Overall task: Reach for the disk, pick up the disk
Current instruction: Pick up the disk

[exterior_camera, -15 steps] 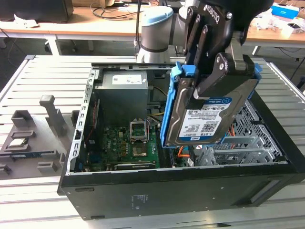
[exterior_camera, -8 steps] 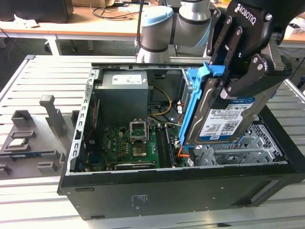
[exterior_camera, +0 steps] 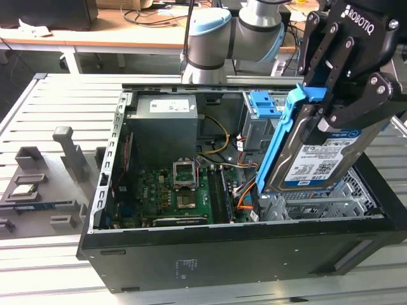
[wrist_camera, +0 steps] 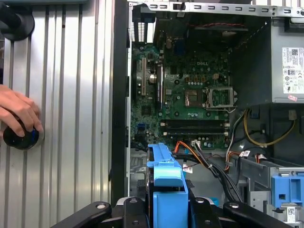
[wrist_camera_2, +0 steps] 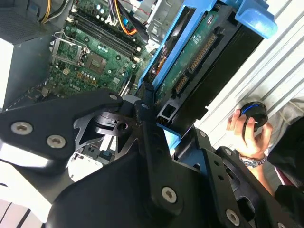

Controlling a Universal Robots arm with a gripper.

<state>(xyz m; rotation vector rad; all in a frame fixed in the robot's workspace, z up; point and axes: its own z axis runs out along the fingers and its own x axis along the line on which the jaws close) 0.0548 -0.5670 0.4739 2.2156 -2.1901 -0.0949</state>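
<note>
One disk (exterior_camera: 321, 159) hung tilted above the open computer case (exterior_camera: 241, 254), over the drive cage (exterior_camera: 318, 203) at the exterior view's right, its white-and-blue label facing outward and its blue bracket (exterior_camera: 280, 136) running down the edge toward the motherboard (exterior_camera: 181, 194). The gripper (exterior_camera: 346, 95) had closed its black fingers (exterior_camera: 356, 105) on the disk's upper end, clamping it through the bracket, and the disk was lifted clear of the cage. In the second wrist view the disk's (wrist_camera_2: 194, 61) underside showed its green circuit board and connector, framed by the bracket (wrist_camera_2: 256, 19), with the gripper's links (wrist_camera_2: 142, 133) meeting it. In the first wrist view the bracket (wrist_camera: 166, 173) stood between the gripper's fingers (wrist_camera: 130, 209), above the motherboard (wrist_camera: 185, 102) and a bundle of cables (wrist_camera: 204, 159). Beside the case, on the slatted table (wrist_camera: 71, 95), a person's hand (wrist_camera: 19, 111) rested on a dark round knob (wrist_camera: 21, 137); the second wrist view showed that hand (wrist_camera_2: 249, 135) too. Several grey fixtures (exterior_camera: 44, 175) lay well apart at the exterior view's left.
</note>
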